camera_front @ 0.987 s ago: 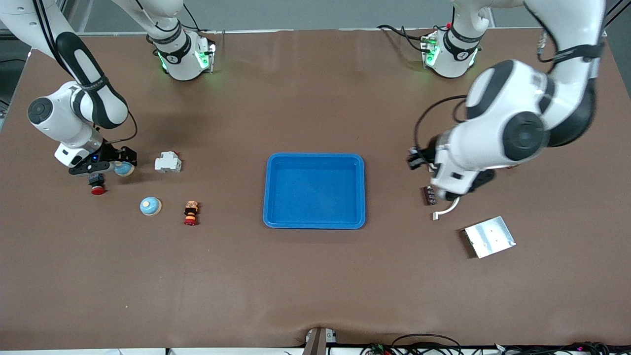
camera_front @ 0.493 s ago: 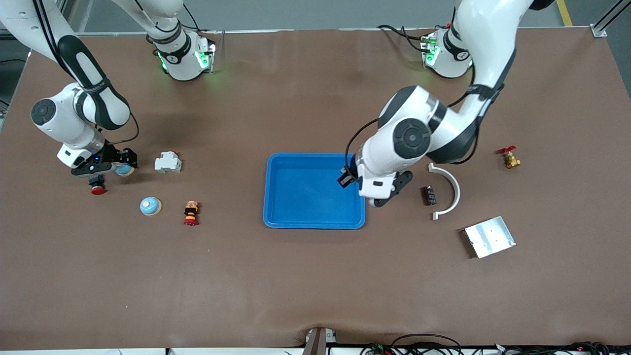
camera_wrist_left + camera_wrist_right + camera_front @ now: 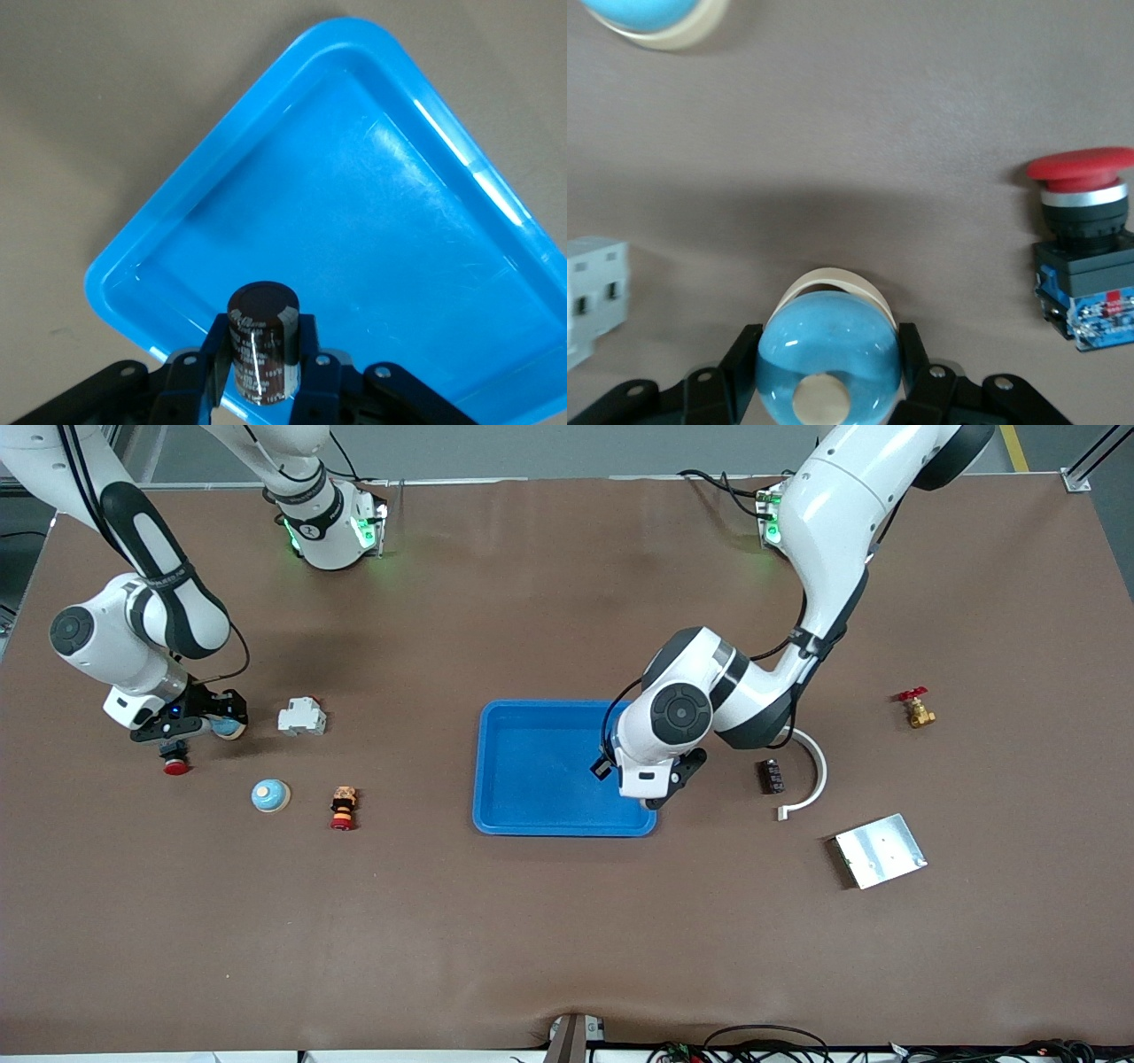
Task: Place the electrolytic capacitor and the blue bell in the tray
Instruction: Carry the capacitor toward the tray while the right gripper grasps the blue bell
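Note:
My left gripper (image 3: 608, 767) is shut on a dark brown electrolytic capacitor (image 3: 261, 341) and holds it on its side over the bright-blue tray (image 3: 540, 771), above the tray's edge toward the left arm's end. The left wrist view shows the tray's bare floor (image 3: 372, 230) below the capacitor. My right gripper (image 3: 214, 726) is shut on a blue bell (image 3: 828, 363) with a cream base, close to the table near the right arm's end. A second blue bell (image 3: 270, 795) sits on the table nearer the front camera and shows in the right wrist view (image 3: 651, 18).
A white module (image 3: 302, 716), a red push button (image 3: 174, 762) and a stacked orange-red button (image 3: 344, 807) lie around the right gripper. A black terminal block (image 3: 773, 776), a white curved piece (image 3: 811, 766), a silver plate (image 3: 880, 850) and a brass valve (image 3: 915, 708) lie toward the left arm's end.
My left arm has swung from its end of the table to over the tray, carrying the capacitor. My right gripper has stayed nearly in place with the bell.

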